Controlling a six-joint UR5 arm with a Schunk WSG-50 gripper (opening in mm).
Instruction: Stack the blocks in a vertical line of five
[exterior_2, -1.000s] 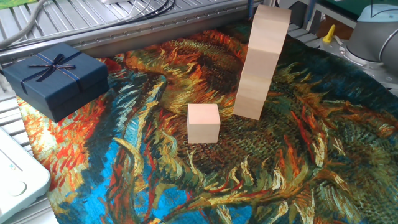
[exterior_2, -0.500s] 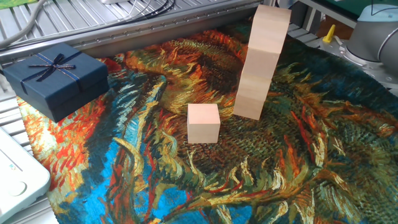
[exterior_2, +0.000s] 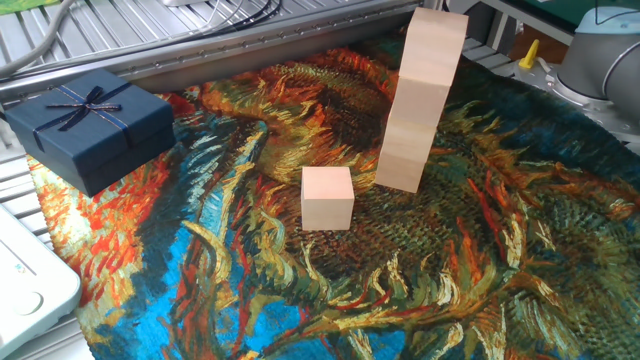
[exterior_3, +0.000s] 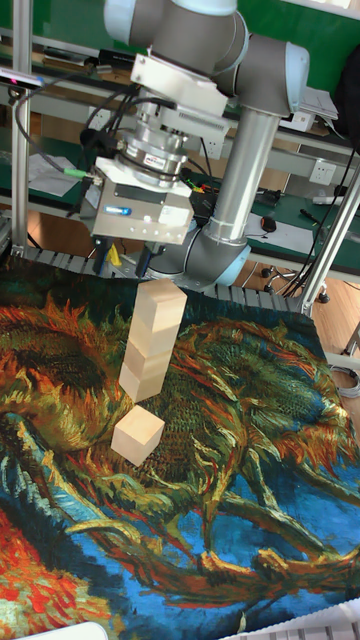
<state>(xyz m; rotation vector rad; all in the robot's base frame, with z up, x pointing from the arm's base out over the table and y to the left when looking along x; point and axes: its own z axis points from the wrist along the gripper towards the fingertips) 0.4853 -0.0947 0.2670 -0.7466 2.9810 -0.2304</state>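
Four blocks stacked, one block loose on the painted cloth.

The stack (exterior_2: 422, 100) of smooth pale wooden cubes leans slightly, its seams faint, standing on a cloth (exterior_2: 520, 250) printed with swirling orange, blue and green brushstrokes. The fifth block (exterior_2: 328, 198) sits just beside the stack's base, nearer and to the left, apart from it. In the tall view the gripper (exterior_3: 124, 262) hangs just above the stack's top with its dark fingers spread apart and holding nothing. A navy box (exterior_2: 90, 125) with a ribbon bow rests at the far left.
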